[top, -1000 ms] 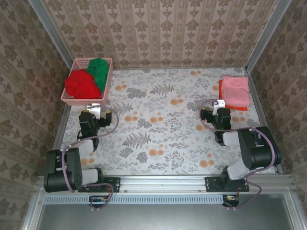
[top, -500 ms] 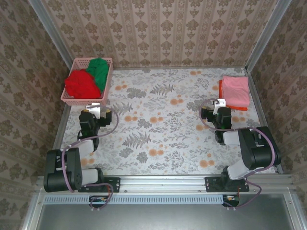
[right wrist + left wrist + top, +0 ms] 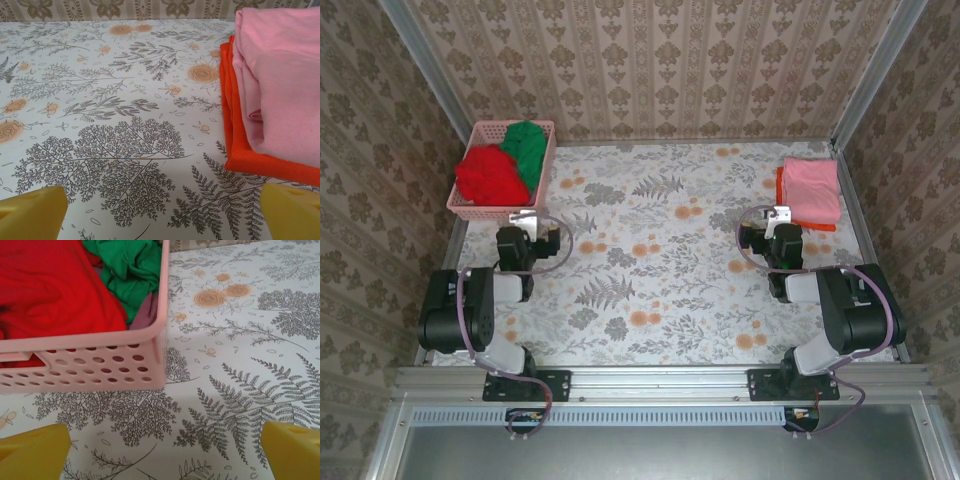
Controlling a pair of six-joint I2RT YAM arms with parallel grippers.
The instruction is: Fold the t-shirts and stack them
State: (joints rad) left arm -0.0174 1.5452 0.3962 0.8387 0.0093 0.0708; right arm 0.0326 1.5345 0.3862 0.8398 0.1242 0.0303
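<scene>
Table [image 3: 660, 270], top printed w/ grey ferns & orange blooms, carries two items. A pink perforated plastic basket [image 3: 485, 212] stands at one far corner, its near wall resting on the fern print. Well apart from the basket, at the opposite far corner, a folded orange t-shirt [image 3: 780, 200] lies flat, edges touching the tabletop.

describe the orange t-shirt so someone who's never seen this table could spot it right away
On the fern-and-flower patterned table, go to the far right corner, where two folded shirts lie stacked. The orange t-shirt is the bottom one, showing as a bright strip along the left and near edges beneath the light pink t-shirt on top of it.
</scene>
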